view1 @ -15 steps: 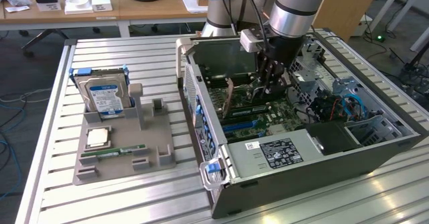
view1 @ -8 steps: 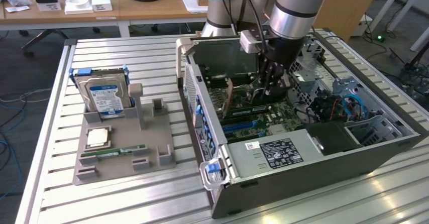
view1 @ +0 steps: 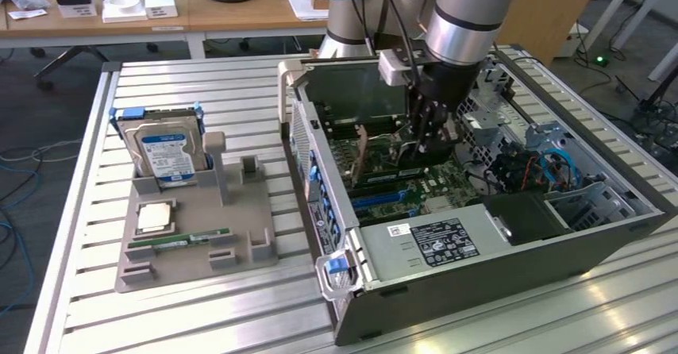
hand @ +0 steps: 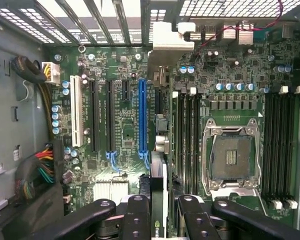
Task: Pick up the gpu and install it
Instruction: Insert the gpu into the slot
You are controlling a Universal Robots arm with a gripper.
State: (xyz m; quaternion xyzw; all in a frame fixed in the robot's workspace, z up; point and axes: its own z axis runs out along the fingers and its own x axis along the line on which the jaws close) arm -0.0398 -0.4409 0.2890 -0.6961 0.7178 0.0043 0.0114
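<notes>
My gripper (view1: 424,141) reaches down into the open computer case (view1: 509,259) and is shut on the gpu (view1: 383,151). In the wrist view the gpu (hand: 158,192) shows edge-on as a thin black card between my two black fingers (hand: 135,217). It runs away from the gripper (hand: 157,222) to its silver bracket (hand: 172,37) by the case's rear grille. The card stands upright over the motherboard (hand: 120,150), just beside the long blue slot (hand: 142,117) on the CPU-socket side. Whether its edge touches the board is hidden.
On the grey holder tray (view1: 196,263) at the exterior view's left stand a hard drive (view1: 167,149), a CPU (view1: 156,217) and a RAM stick (view1: 180,239). Inside the case lie the power supply (view1: 445,239), drive cage (view1: 551,144), CPU socket (hand: 231,157) and cable bundles (hand: 40,172).
</notes>
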